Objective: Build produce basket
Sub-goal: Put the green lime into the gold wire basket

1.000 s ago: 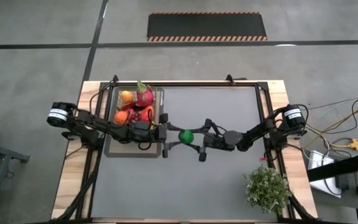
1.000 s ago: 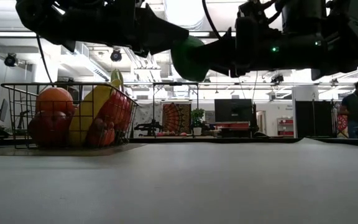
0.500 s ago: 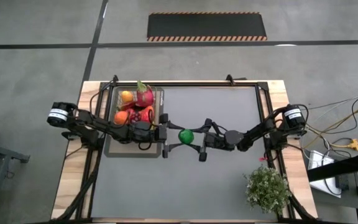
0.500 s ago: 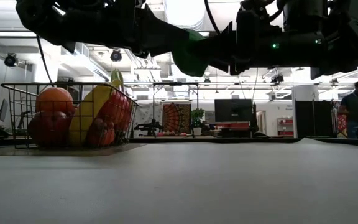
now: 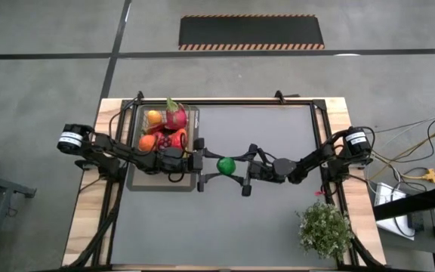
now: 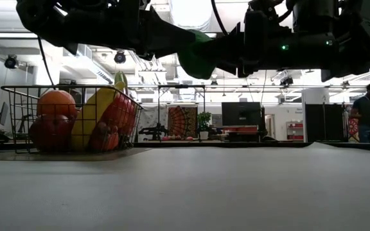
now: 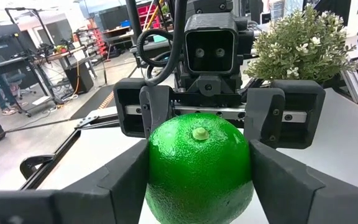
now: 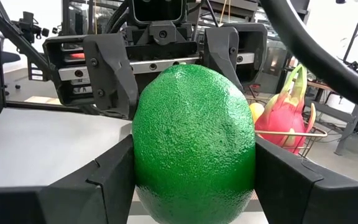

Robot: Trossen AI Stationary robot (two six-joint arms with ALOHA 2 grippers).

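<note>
Grey tabletop (image 5: 278, 219), wire basket (image 5: 133, 178) loaded at its left end. Mid-table, aloft, left gripper (image 5: 206, 165) and right gripper (image 5: 242, 168) both pinch the lime (image 5: 225, 165), fingers part-open across it. It looks light, hard, pebbly-skinned; grip its widest middle.

Both arms are stretched in toward the table's middle, wrists raised well above the surface, grippers nose to nose. The left gripper (image 5: 211, 165) reaches from 9 o'clock, the right gripper (image 5: 236, 168) from 3 o'clock. Each has its fingers pressed on opposite sides of the same lime (image 5: 225, 165), held between them.
</note>
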